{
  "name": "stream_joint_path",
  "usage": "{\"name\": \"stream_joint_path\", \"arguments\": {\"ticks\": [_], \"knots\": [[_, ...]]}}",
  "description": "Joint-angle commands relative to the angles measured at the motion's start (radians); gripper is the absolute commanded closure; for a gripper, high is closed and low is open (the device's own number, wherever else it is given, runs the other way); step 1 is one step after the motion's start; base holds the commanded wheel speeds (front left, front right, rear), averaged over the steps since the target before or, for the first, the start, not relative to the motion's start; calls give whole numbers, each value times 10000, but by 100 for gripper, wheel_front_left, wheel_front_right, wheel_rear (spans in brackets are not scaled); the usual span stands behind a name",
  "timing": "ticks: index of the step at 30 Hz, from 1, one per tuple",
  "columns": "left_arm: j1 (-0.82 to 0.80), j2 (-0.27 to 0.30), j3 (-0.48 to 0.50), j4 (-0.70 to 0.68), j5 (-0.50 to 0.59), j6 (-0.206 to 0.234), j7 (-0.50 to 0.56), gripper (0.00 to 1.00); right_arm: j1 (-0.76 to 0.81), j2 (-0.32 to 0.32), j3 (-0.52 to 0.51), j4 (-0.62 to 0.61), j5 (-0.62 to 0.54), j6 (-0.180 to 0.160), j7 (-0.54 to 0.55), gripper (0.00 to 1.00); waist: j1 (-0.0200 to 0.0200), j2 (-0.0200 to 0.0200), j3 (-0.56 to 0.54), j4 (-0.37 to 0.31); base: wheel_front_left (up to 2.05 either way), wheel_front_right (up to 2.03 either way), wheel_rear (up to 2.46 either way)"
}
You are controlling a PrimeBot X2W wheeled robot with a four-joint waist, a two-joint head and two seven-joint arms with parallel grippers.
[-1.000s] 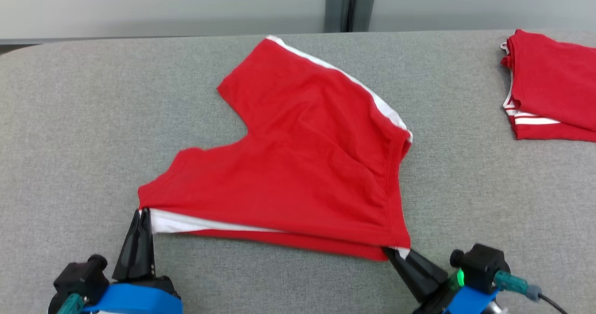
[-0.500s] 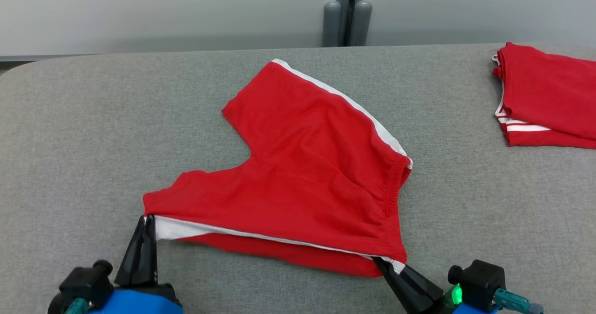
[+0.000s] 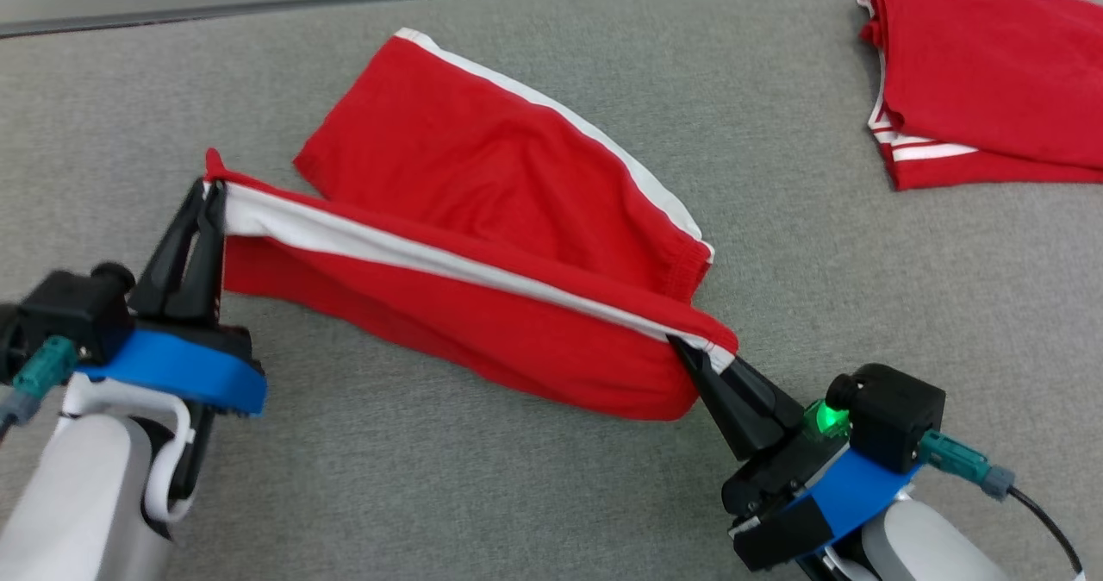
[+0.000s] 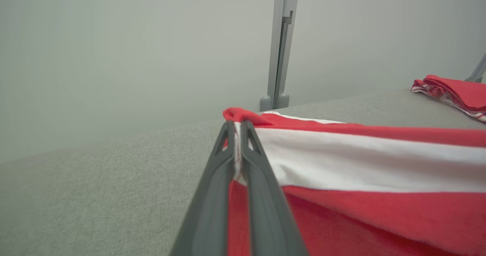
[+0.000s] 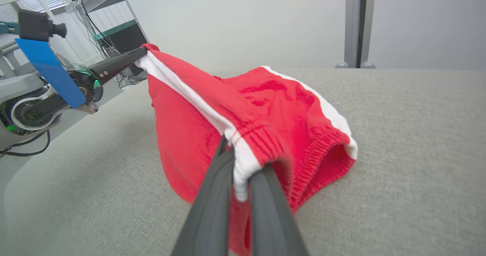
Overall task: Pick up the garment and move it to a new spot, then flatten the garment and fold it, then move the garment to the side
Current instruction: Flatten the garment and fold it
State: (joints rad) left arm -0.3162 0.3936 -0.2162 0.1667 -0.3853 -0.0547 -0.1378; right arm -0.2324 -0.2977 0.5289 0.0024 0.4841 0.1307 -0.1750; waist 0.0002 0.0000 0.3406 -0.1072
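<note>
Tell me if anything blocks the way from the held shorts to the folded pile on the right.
Nothing visible does. The left gripper and right gripper are shut on the red shorts, and plain grey table lies between them and the folded red pile.

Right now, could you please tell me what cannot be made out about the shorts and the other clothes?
- On the shorts, the near side, held up by the left gripper and right gripper, hides part of the far leg behind it in the head view.
- The folded red clothes are cut off by the head view's right edge.
- How deep the right gripper bites: the waistband covers its tips in the right wrist view.
</note>
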Motion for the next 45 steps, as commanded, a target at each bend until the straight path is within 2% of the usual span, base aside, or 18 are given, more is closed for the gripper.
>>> {"name": "stream_joint_path", "arguments": {"ticks": [1,9,15,25,32,33,34,35,36,37,45], "knots": [[-403,143,-32,79,111,-77,98,100,-240,76,-76,105,-35,1,-89,100,-2,0,144,-84,0,0,0],[-2471,906,-246,848,307,-440,846,100,-1708,821,-58,803,-231,1,-325,100,-2,0,1162,-899,0,0,0],[-3987,1134,-872,1706,501,-677,1166,100,-2544,1292,-88,1361,-409,1,-524,100,-2,0,1749,-1254,0,0,0],[-6207,1509,-2069,3296,260,-751,1188,100,-3421,1971,-176,1981,-759,1,-721,100,-2,0,2444,-1761,0,0,0],[-6893,1692,-2999,4232,-316,-756,887,100,-3840,2241,-290,2636,-932,1,-693,100,-2,0,2585,-1935,0,0,0],[-6960,1675,-3112,4368,-430,-756,831,100,-3882,2267,-251,2731,-922,1,-652,93,-2,0,2603,-1945,0,0,0],[-7009,1672,-3177,4531,-542,-756,776,100,-3924,2301,-188,2804,-900,1,-673,75,-2,0,2613,-1952,0,0,0],[-7070,1691,-3282,4688,-559,-757,730,62,-3965,2322,-164,2862,-887,1,-678,14,-2,0,2618,-1960,0,0,0],[-7135,1692,-3383,4815,-612,-757,665,3,-4001,2339,-157,2902,-880,1,-695,0,-2,0,2614,-1966,0,0,0],[-7200,1679,-3421,4944,-686,-757,549,0,-4008,2358,-152,2919,-868,1,-711,0,-2,0,2599,-1973,0,0,0],[-7414,1826,-3805,5561,-1056,-758,-322,0,-3266,2067,-561,2738,-1211,1,-810,0,-2,0,2183,-2030,0,0,0]]}}
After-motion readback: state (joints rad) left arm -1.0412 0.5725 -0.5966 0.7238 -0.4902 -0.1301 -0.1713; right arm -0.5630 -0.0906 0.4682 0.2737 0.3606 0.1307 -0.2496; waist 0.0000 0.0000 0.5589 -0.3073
